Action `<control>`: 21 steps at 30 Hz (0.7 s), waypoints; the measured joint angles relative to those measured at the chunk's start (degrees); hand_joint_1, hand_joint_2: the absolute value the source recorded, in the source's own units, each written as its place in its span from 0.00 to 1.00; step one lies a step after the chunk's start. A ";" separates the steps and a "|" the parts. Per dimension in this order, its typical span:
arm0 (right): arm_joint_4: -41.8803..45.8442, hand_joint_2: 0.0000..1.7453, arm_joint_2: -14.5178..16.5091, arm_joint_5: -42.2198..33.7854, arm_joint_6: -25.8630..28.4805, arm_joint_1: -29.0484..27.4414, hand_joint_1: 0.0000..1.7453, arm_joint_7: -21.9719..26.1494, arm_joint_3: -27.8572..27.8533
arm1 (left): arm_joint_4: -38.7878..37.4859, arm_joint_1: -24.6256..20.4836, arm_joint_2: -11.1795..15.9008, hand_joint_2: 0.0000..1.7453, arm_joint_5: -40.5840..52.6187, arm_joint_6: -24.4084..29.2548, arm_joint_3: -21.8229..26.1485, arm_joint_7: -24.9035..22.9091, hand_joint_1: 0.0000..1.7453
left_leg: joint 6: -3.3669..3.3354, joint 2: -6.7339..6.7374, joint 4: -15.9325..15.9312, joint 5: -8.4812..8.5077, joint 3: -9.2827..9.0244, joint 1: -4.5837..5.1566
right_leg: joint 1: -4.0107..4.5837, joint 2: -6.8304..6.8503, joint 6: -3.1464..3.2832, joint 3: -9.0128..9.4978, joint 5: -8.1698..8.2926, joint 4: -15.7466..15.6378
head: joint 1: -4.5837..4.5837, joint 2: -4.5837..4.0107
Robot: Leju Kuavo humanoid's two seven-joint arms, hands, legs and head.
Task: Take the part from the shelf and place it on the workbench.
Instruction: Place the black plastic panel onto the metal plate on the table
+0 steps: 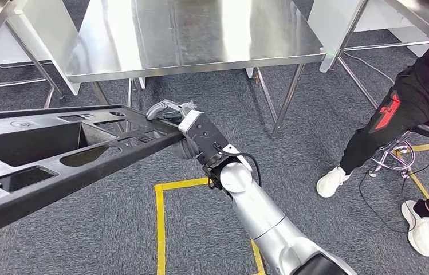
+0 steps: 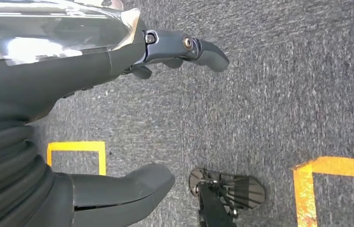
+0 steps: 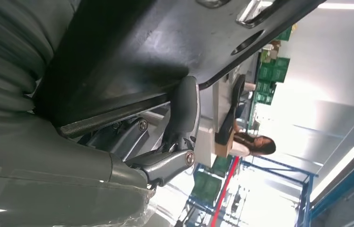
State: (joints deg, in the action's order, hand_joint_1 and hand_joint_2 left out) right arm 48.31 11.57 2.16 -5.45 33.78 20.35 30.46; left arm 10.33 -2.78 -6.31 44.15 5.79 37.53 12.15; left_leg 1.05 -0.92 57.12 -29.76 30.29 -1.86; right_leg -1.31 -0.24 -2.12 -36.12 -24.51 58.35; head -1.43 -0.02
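Note:
The part (image 1: 57, 154) is a long black plastic moulding with several openings. It hangs in the air across the left half of the head view, above the carpet. My right hand (image 1: 192, 134) grips its right end, fingers curled over the top edge. In the right wrist view the fingers (image 3: 184, 109) wrap round the rim of the part (image 3: 165, 42). The steel workbench (image 1: 200, 46) stands ahead, beyond the part and apart from it. My left hand (image 2: 71, 80) hangs over the carpet with its fingers apart and nothing in it.
A person (image 1: 412, 109) in black sits on a stool (image 1: 395, 154) at the right, feet on the carpet. Yellow tape (image 1: 160, 223) marks a square on the floor under my right arm. More steel tables (image 1: 6, 23) stand at the far left and far right.

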 joint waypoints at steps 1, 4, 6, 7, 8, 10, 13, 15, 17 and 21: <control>0.19 1.00 0.03 0.00 0.02 0.00 1.00 0.01 -0.12 | 0.01 -0.03 0.00 1.00 0.05 -0.01 -0.01 0.01 0.00 | 0.28 0.21 0.76 -0.53 0.27 -0.12 | -0.12 -0.06 0.57 0.30 -0.22 -0.08 | 0.02 0.00; 0.58 1.00 0.12 -0.02 0.07 -0.13 1.00 0.08 -0.40 | 0.03 -0.06 0.00 1.00 0.17 -0.02 -0.03 0.02 0.00 | 0.68 0.73 9.97 -4.19 5.14 -0.21 | -0.17 -0.13 2.09 1.35 -1.01 -0.22 | 0.09 0.00; 0.58 1.00 0.07 -0.01 0.08 -0.49 1.00 0.07 -0.45 | 0.03 0.06 0.09 1.00 0.22 -0.06 -0.03 0.02 0.00 | 0.71 0.74 16.60 -5.49 9.75 -0.20 | 0.21 -0.22 2.60 1.92 -1.55 -0.22 | 0.10 0.00; 0.58 1.00 0.05 -0.01 0.09 -0.69 1.00 0.04 -0.49 | 0.03 0.10 0.14 1.00 0.25 -0.09 -0.02 0.02 0.00 | 0.58 0.74 17.16 -4.50 10.89 -0.20 | 0.37 -0.33 2.69 2.31 -1.86 -0.22 | 0.10 0.00; 0.59 1.00 0.04 0.00 0.10 -0.82 1.00 0.03 -0.54 | 0.03 0.12 0.19 1.00 0.27 -0.11 -0.02 0.02 0.00 | 0.34 0.74 15.34 -2.34 10.81 -0.18 | 0.50 -0.46 2.67 2.81 -2.21 -0.22 | 0.10 0.00; 0.66 1.00 0.06 0.00 0.11 -0.91 1.00 0.02 -0.65 | 0.03 0.09 0.31 1.00 0.30 -0.14 -0.02 0.02 0.00 | -0.45 0.78 7.92 2.77 8.26 0.05 | 0.68 -0.66 2.44 3.86 -2.97 -0.24 | 0.08 0.00; 0.79 1.00 0.05 0.03 0.11 -0.86 1.00 0.01 -0.72 | 0.03 -0.01 0.45 1.00 0.33 -0.16 -0.03 0.05 0.00 | -1.38 0.81 1.96 4.30 5.44 0.83 | 0.98 -0.76 1.61 4.18 -3.62 -0.31 | 0.07 0.00; 0.98 1.00 0.03 0.11 0.17 -0.95 1.00 -0.07 -0.77 | 0.03 0.04 0.48 1.00 0.38 -0.17 -0.02 0.13 0.00 | -1.75 0.74 1.26 4.15 5.04 0.97 | 0.86 -0.66 0.97 4.05 -3.79 -0.47 | 0.10 0.01; 1.26 1.00 -0.05 0.26 0.27 -0.85 1.00 -0.09 -0.82 | 0.03 0.07 0.48 1.00 0.56 -0.18 0.00 0.22 0.00 | -2.24 0.73 0.35 4.25 4.22 0.76 | 0.81 -0.45 0.51 3.15 -4.62 1.35 | -0.01 0.01; 1.38 1.00 -0.54 0.60 0.33 -1.12 1.00 -0.09 -0.85 | 0.03 -0.02 0.49 1.00 0.84 -0.17 0.04 0.28 0.00 | -2.96 0.73 -0.14 3.62 3.01 0.64 | 0.64 -0.32 0.26 -5.13 -8.14 14.99 | -0.11 0.00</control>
State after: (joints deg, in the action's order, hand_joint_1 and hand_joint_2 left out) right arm 49.69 11.03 2.75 -5.11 32.66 20.26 29.61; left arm 10.36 -2.80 -5.81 44.99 5.62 37.57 12.44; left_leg -1.91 -0.19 56.97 -26.14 33.30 -1.21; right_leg -0.66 -0.57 -1.86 -41.25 -32.65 73.34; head -1.54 -0.02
